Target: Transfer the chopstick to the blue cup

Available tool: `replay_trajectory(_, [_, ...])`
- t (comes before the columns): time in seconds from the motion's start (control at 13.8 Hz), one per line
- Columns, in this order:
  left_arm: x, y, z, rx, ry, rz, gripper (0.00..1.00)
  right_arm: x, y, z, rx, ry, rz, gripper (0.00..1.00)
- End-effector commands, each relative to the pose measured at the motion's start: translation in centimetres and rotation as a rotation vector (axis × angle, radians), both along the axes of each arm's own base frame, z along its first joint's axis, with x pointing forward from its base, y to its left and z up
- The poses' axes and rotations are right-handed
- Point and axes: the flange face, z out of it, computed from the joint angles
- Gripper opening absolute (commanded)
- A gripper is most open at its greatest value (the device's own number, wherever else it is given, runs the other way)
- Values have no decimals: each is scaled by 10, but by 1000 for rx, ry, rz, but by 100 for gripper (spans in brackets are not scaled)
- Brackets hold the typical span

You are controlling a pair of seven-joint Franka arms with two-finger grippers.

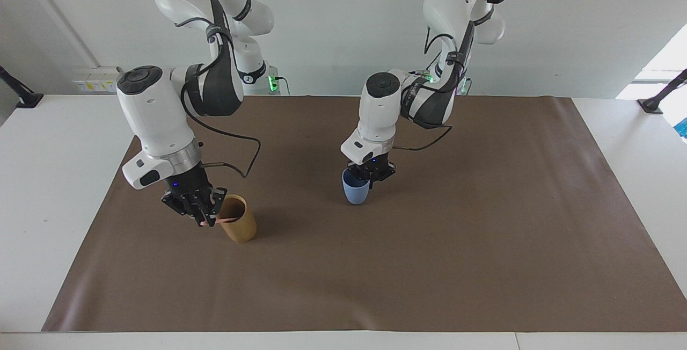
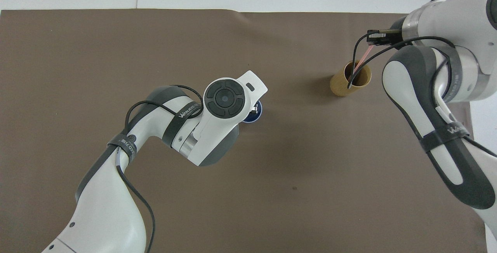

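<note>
A brown mat (image 1: 343, 275) covered the white table (image 1: 53, 178) before a pale wall (image 1: 333, 28). The left gripper (image 1: 370, 174) was clamped on the blue cup's (image 1: 355, 193) rim near the mat's middle. The right gripper (image 1: 204, 220) was closing on the chopstick (image 2: 361, 59), which leaned out of the tan wooden cup (image 1: 237, 220). Both views showed some of the stick's pink length; the facing view showed the cups' sides.
</note>
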Motion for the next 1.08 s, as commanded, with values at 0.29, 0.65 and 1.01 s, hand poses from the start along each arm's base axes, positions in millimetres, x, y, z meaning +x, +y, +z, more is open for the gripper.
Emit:
replay_trajectory(0.29, [6,-4,4,-22,-37,83,99,-9,2,22,67,-23,-16,0])
replay_trajectory(0.65, [21,37,61,-4,-48,140,100,-53,3,91,59,-26,-9,0])
replay_trajectory(1.01, [37,120,129,37,-32,125,100,-84,7,143,52,-82,5,0])
